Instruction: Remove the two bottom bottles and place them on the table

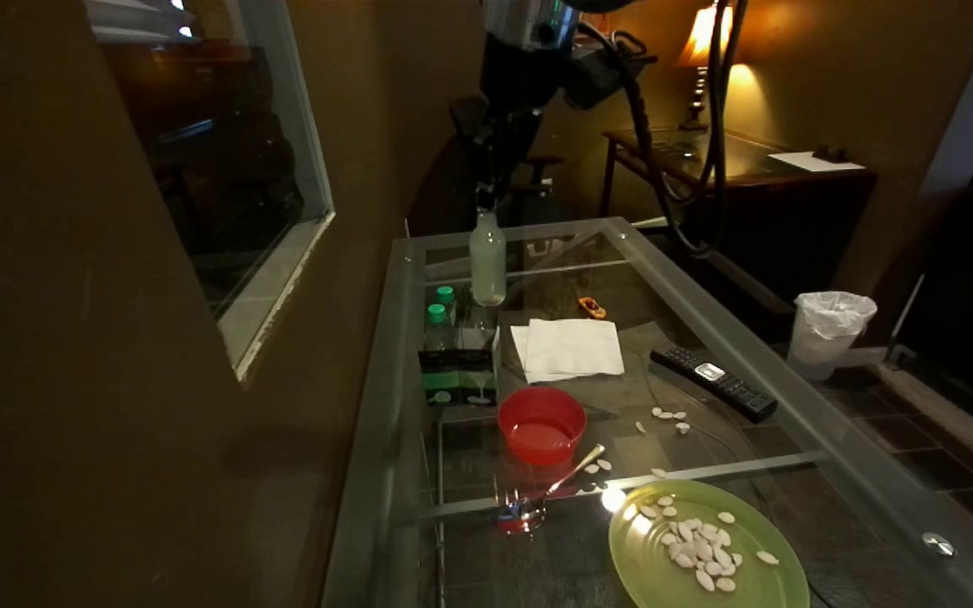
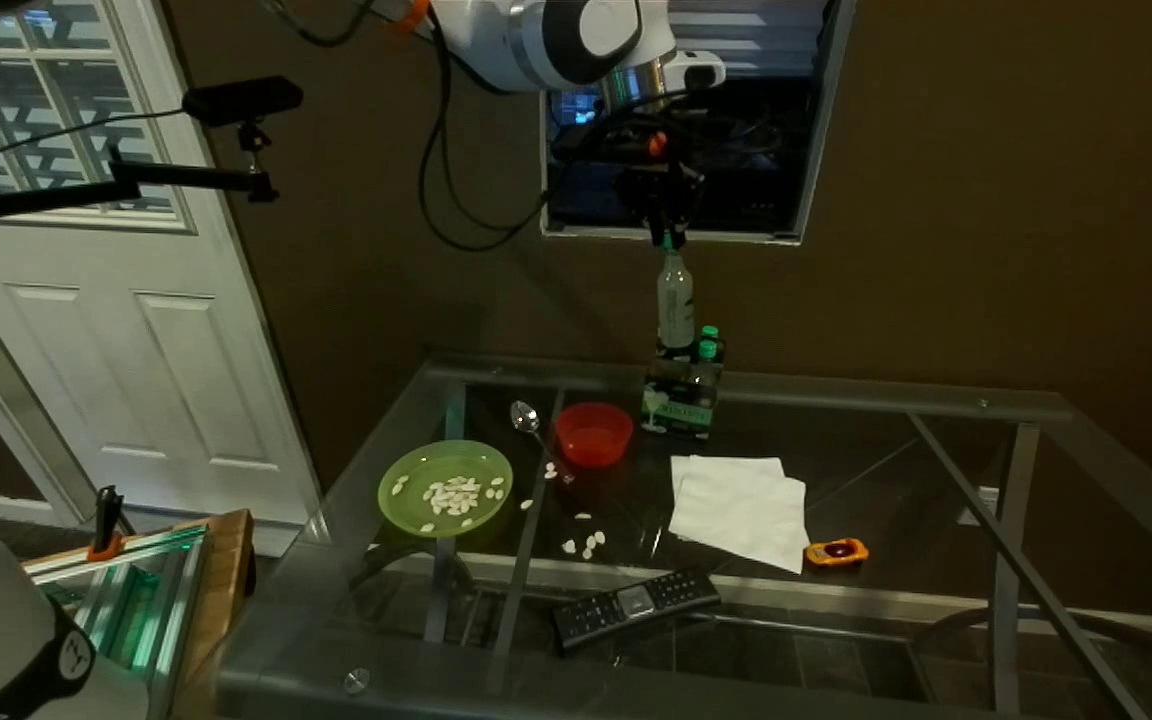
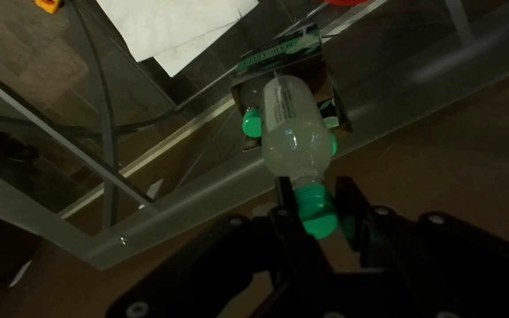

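Bottle [image 3: 296, 119] in jaws, above carton [image 2: 678, 410], near table edge [image 2: 836, 388]

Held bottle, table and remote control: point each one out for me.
Held bottle [image 3: 296, 128], wrist view: on its pale body.
Table [image 2: 836, 386], in an exterior view: on its far rim.
Remote control [image 1: 710, 372], in an exterior view: on the bright panel near its middle.
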Robot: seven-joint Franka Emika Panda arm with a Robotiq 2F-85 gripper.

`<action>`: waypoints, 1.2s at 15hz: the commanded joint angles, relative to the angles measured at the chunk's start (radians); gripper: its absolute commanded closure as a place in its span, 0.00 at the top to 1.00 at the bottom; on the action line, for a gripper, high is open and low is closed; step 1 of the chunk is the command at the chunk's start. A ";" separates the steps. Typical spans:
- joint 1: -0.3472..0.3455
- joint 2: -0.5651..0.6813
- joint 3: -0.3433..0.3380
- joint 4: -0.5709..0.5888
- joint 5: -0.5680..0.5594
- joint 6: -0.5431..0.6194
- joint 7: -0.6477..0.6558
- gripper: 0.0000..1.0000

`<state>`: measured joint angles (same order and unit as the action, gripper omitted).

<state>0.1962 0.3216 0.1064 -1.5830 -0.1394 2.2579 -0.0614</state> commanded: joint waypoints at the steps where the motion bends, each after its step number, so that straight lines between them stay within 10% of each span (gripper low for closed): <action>1: -0.026 -0.117 -0.001 -0.143 0.026 0.001 0.036 0.07; 18: -0.156 -0.051 0.005 -0.380 0.174 0.172 -0.201 0.07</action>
<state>0.0593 0.2521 0.0918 -1.9590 -0.0098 2.4060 -0.1718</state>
